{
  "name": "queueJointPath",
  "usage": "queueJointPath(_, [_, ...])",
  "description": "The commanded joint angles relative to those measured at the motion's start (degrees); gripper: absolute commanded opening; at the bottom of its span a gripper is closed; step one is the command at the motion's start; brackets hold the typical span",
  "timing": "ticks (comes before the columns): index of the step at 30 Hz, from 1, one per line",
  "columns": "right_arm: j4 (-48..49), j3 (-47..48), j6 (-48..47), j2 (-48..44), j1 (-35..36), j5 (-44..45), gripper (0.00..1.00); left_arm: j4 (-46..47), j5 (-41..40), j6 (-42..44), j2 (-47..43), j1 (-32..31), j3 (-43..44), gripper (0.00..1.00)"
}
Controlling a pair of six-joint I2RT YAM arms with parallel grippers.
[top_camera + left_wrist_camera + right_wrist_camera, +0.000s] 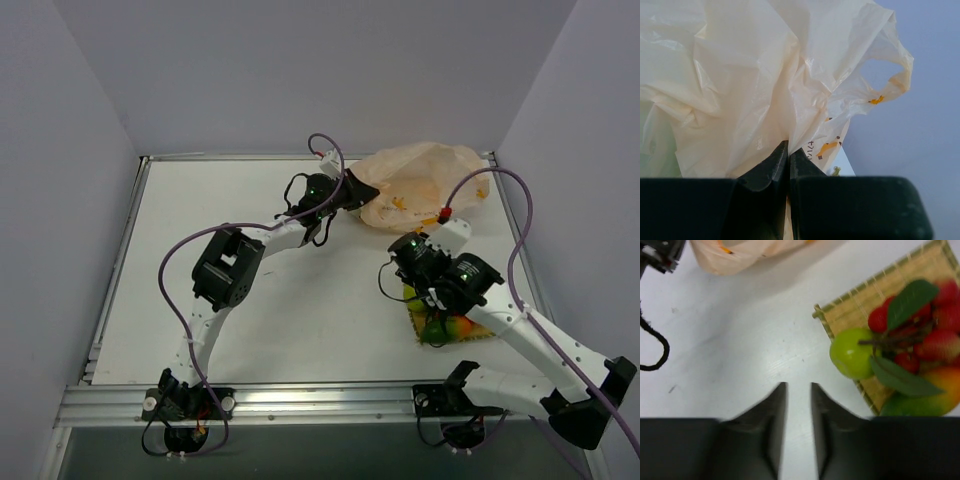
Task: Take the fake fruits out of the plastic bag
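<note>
The cream-peach plastic bag [425,185] lies crumpled at the far right of the table. My left gripper [356,190] is shut on a fold of its left edge; the left wrist view shows the film [765,75] pinched between the closed fingertips of that gripper [789,145]. The fake fruits [438,325] lie on a woven yellow mat [865,305]: a round green one [852,352], several red ones [940,315] with leaves, and a green-orange mango [930,400]. My right gripper [799,386] is nearly shut and empty over bare table, left of the mat. It also shows in the top view [405,255].
The right arm's wrist covers part of the mat in the top view. The left wrist housing [655,252] and a black cable loop [655,350] lie at the left in the right wrist view. The bag's near edge [740,252] shows ahead of the right gripper. Walls enclose the table.
</note>
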Motion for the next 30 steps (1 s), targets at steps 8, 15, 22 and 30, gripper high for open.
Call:
queueJointPath(8, [37.6, -1.43, -34.07, 9.22, -17.77, -9.47, 0.0, 1.67, 0.24, -0.2, -6.83, 0.29, -0.78, 0.02])
queueJointPath(15, [50.97, -0.92, -39.96, 21.43, -28.16, -23.73, 0.0, -0.62, -0.91, 0.77, -8.15, -0.07, -2.1, 0.02])
queueJointPath(22, [62.39, 4.17, -40.85, 34.79, -31.42, -35.86, 0.02, -5.45, -4.24, 4.72, -11.84, -0.06, -7.72, 0.02])
queueJointPath(30, [69.7, 6.46, -41.99, 43.67, -31.77, -41.41, 0.2, -12.48, -11.01, 10.08, -13.07, 0.46, -11.24, 0.14])
